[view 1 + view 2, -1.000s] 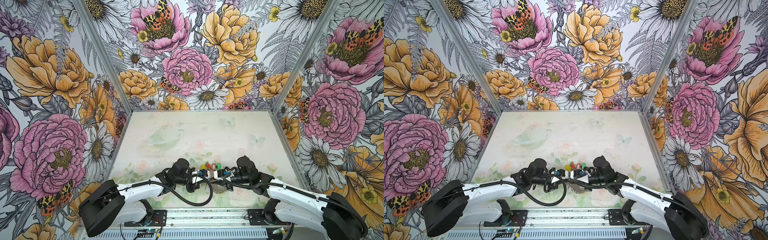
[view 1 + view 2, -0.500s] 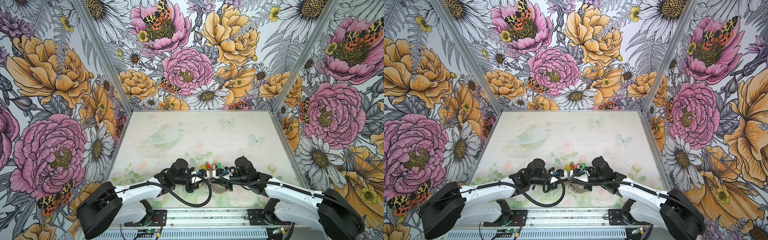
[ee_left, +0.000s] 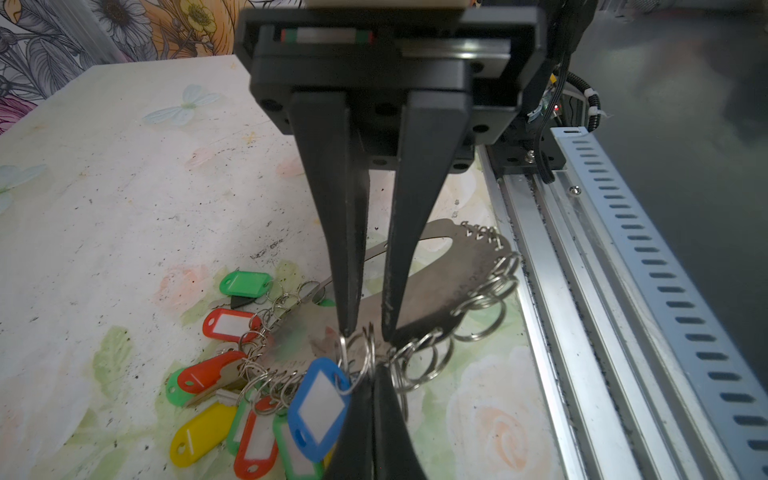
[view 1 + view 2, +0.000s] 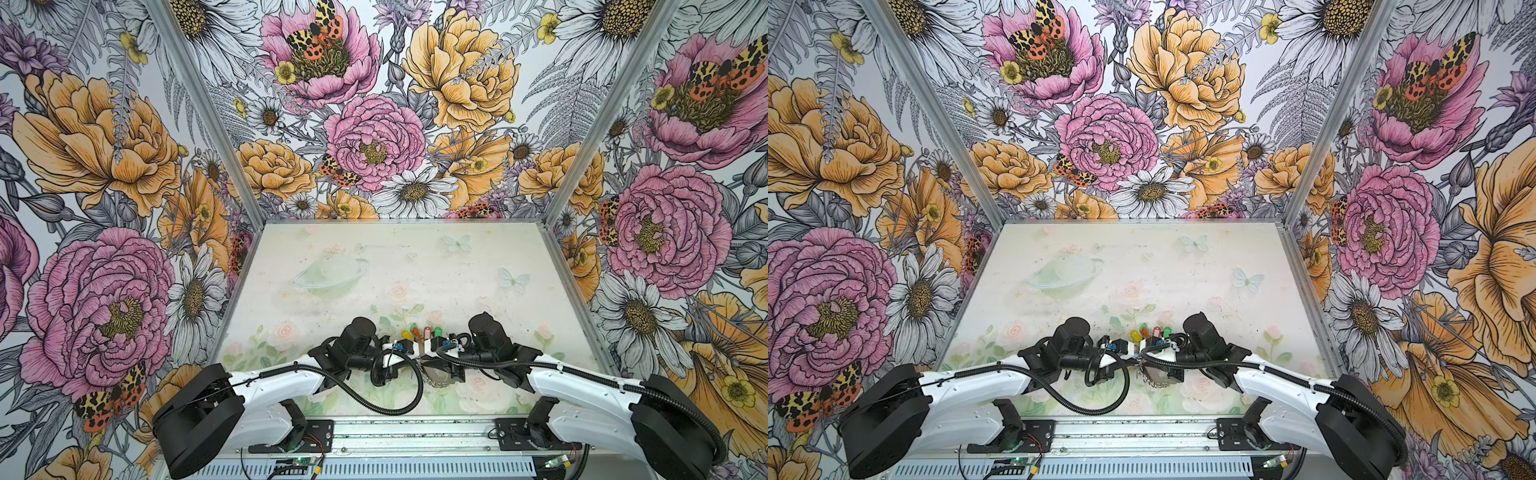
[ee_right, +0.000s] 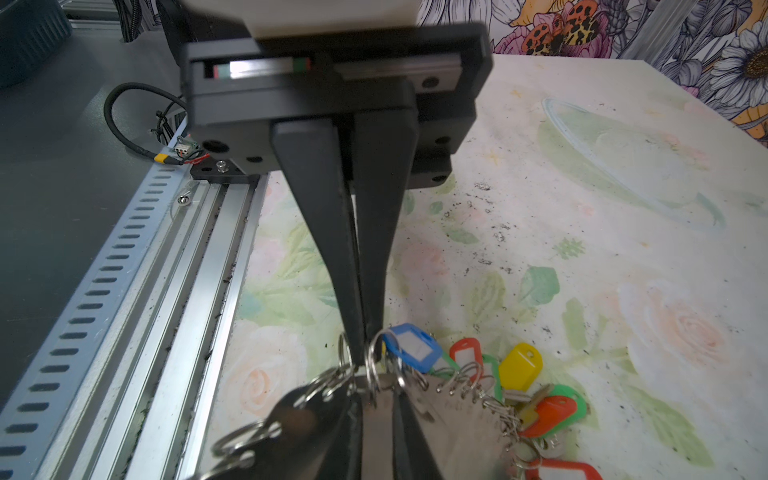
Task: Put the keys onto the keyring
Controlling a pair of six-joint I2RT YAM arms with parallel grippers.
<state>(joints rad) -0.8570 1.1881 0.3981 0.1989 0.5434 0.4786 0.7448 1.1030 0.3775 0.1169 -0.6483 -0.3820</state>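
Two tools, one from each side, meet tip to tip low over the front middle of the surface [image 4: 374, 266], close to the metal rail [image 3: 582, 291] along its near edge. Left tool [image 5: 360, 353]: fingers pressed fully together, tips set at the edge of the keyring [image 3: 453, 278] among the small silver rings [image 3: 484, 291], just beside the blue tag [image 3: 318, 409]; whether a ring is pinched between them cannot be told. Right tool [image 3: 368, 330]: fingers a narrow gap apart, tips at the small rings along the edge of the keyring's flat grey band, which runs between them in the right wrist view. Keyring: one large grey metal oval with a long central opening, lying between the two tools; in both top views the keyring [image 4: 435, 375] [image 4: 1154, 376] shows only as a small grey patch just below the tools, the rest hidden by them. Rings on the rail side of the band hang empty. Keys [image 3: 216, 370]: one cluster, fanned on the surface along the keyring's far side, away from the rail, touching and partly overlapping. Tags seen in the left wrist view: one blue, three red, several green, one yellow tag [image 3: 201, 432]; several show white label windows. Metal key blades show among them. Their rings crowd against the band's edge; whether every one is threaded through it cannot be told. In both top views four tags, yellow, red, red and green, stand out beyond the tools.
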